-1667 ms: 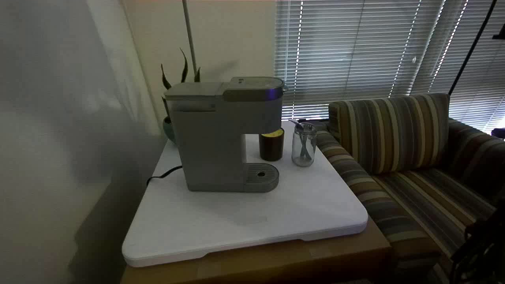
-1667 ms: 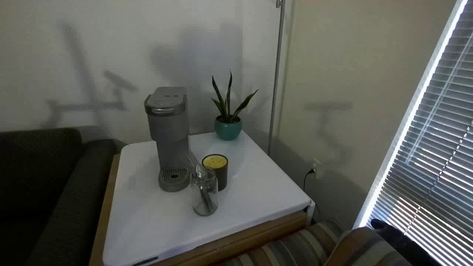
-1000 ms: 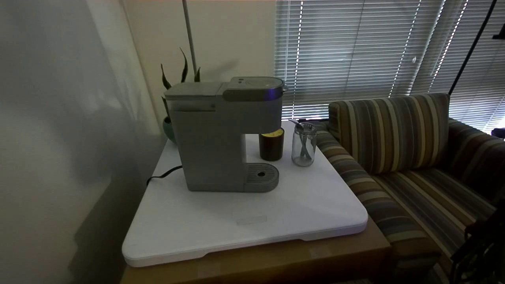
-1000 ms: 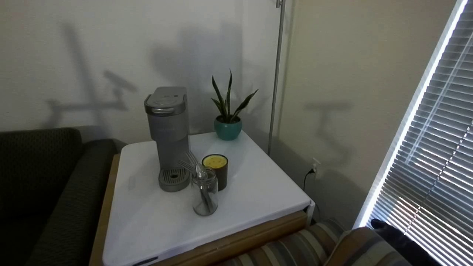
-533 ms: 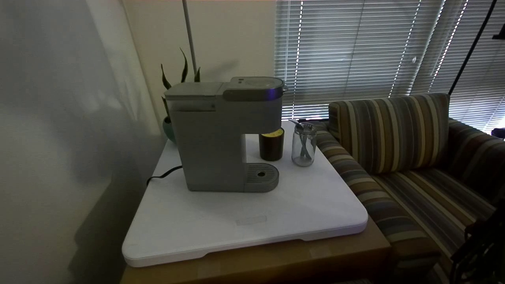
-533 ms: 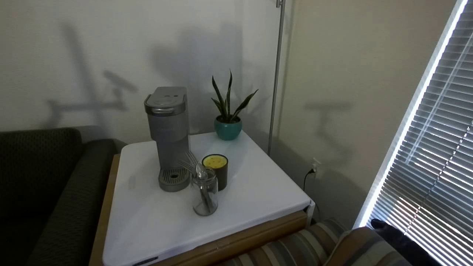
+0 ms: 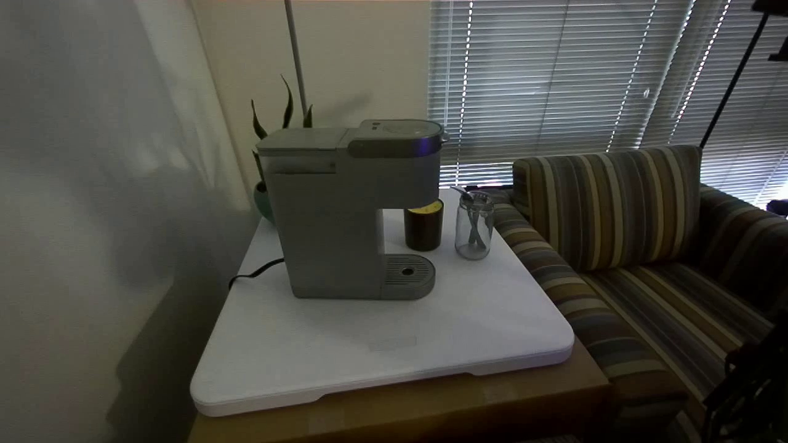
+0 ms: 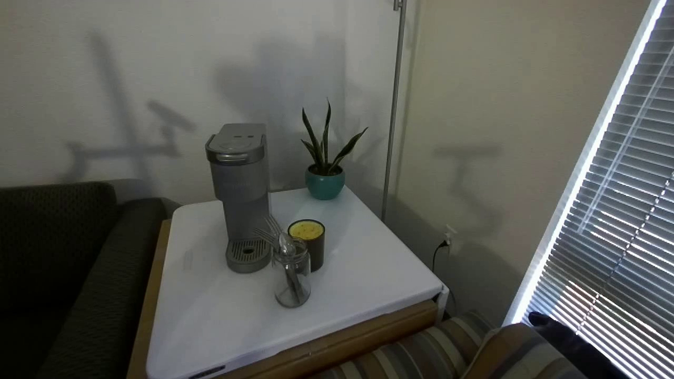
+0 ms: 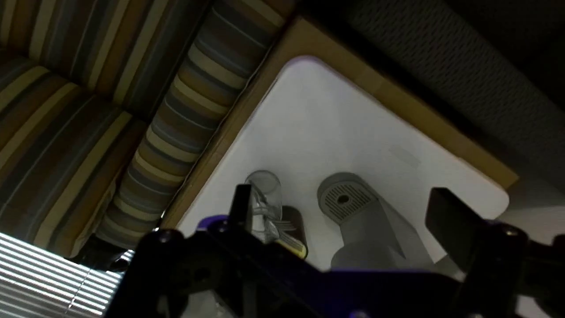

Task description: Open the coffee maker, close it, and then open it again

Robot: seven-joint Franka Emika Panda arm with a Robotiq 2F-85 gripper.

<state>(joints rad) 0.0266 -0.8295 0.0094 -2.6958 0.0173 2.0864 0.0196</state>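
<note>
White tabletop (image 7: 480,326) carries the coffee maker (image 7: 332,227), lid down, so I read the step as an opening: bring the gripper (image 9: 340,201), spread wide and holding nothing, in level at the front, catch the lid (image 7: 381,149) from underneath, then follow the hinge arc up and back, no straight pull. Coffee maker stands upright, long axis vertical; front points roughly at the viewer in an exterior view, going by the handle (image 8: 232,158).
</note>
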